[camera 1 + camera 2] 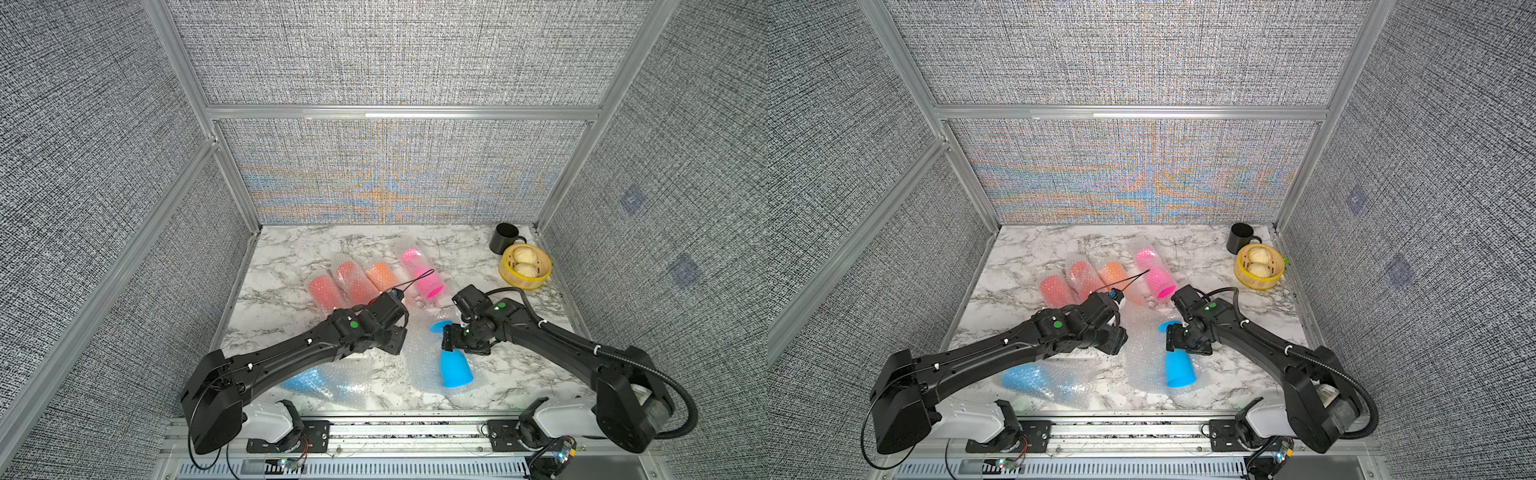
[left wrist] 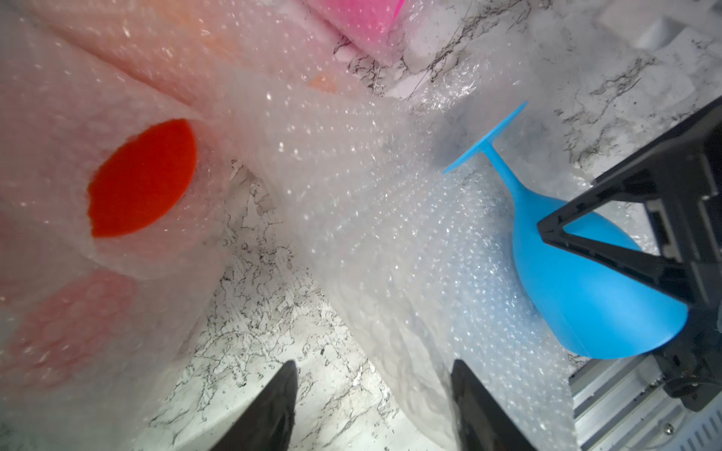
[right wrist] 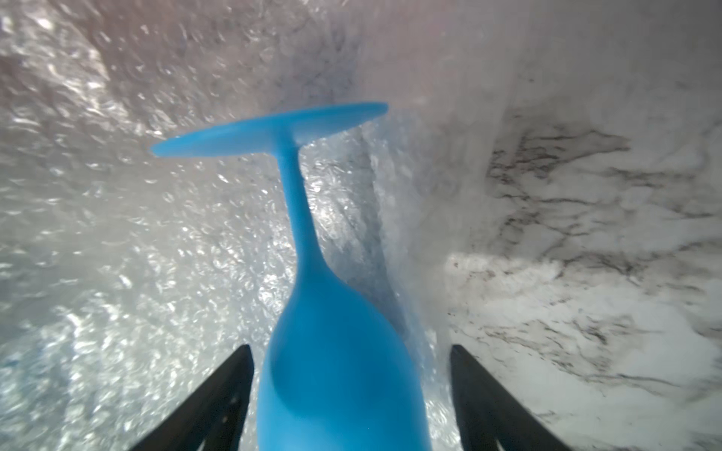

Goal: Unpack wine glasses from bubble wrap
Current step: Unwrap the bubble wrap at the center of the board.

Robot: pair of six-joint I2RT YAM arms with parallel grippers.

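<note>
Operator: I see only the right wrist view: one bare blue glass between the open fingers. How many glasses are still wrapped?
Observer: Five. Two red glasses, an orange glass and a pink glass lie in a row at the back. Another blue glass lies partly under the left arm.
Operator: Is the other hand holding something?
Observer: No. The left hand is open and empty, at the edge of the loose wrap.

Enclosure: grey woven-fabric wall panels (image 1: 395, 62) in aluminium framing (image 1: 399, 112). Back panel (image 1: 395, 178) shows coloured moiré banding. Marbled tabletop (image 2: 254, 312) lies beneath and ahead of the fingers (image 2: 273, 406) of the left gripper (image 2: 374, 363). Light is even and diffuse.
</note>
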